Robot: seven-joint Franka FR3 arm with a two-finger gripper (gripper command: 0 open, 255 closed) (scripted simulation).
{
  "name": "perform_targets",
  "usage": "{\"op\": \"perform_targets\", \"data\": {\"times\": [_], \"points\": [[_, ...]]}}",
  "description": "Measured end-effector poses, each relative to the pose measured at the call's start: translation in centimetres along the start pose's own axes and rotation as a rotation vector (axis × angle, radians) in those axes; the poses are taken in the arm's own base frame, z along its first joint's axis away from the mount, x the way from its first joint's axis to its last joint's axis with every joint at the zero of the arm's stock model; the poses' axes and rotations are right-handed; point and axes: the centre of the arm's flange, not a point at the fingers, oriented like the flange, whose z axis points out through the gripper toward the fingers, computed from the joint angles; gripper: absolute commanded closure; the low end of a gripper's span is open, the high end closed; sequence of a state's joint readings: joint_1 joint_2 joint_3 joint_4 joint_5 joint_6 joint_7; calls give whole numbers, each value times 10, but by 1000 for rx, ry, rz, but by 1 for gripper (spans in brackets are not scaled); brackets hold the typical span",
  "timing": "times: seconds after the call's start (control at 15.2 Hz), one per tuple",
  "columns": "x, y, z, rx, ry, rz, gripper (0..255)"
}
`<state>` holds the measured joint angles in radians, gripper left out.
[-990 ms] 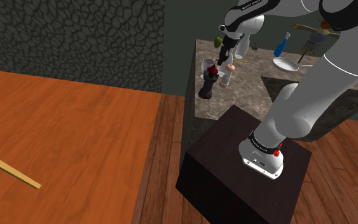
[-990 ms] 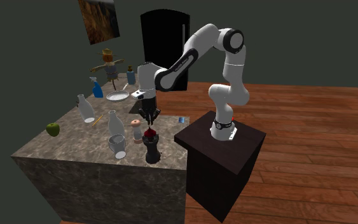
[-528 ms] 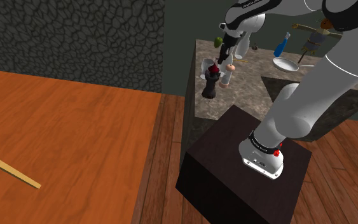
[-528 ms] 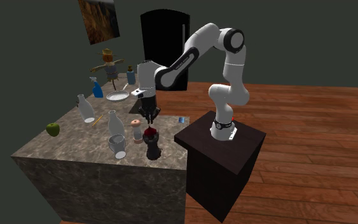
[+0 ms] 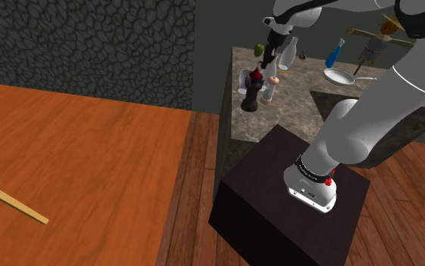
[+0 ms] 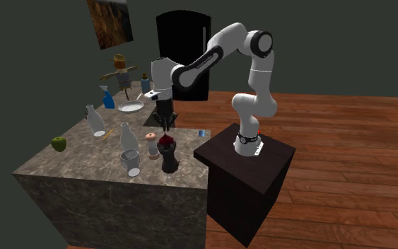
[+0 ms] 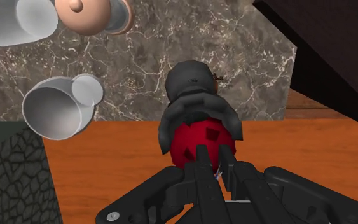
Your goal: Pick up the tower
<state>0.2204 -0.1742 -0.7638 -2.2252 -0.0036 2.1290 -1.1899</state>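
Tower (image 6: 167, 160): a dark turret-shaped piece with a red cap, upright at the edge of the stone-patterned counter (image 6: 63, 170), on the side nearest the robot's stand (image 6: 250, 159).

The black gripper (image 7: 212, 164) meets it from directly above. Its two fingers are drawn close together and pinch the red cap. In the wrist view they bite at the cap's lower edge, and the dark body extends away above them.

A top grip is the sensible one here. A white cup (image 6: 131, 161) and a peach-topped spool (image 6: 151, 144) stand just beside the piece, and a side approach would likely strike them.

The hold is narrow and high on a tall object, so I judge it liable to swing or slip if moved sharply.

I cannot say with confidence whether the base is clear of the counter. From the second exterior view it appears to hang just above the surface.

The wrist view shows wood floor past the body, so a drop here could go over the side.

Judgement: the grasp is made and the lift is at its start, so a straight vertical rise is called for.
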Motion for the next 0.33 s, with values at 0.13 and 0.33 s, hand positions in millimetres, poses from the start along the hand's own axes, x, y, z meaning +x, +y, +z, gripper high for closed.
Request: {"op": "perform_targets", "data": {"times": [0.13, 0.33], "points": [[1, -1, -11, 0, 0, 0, 255], [3, -1, -24, 0, 0, 0, 255]]}}
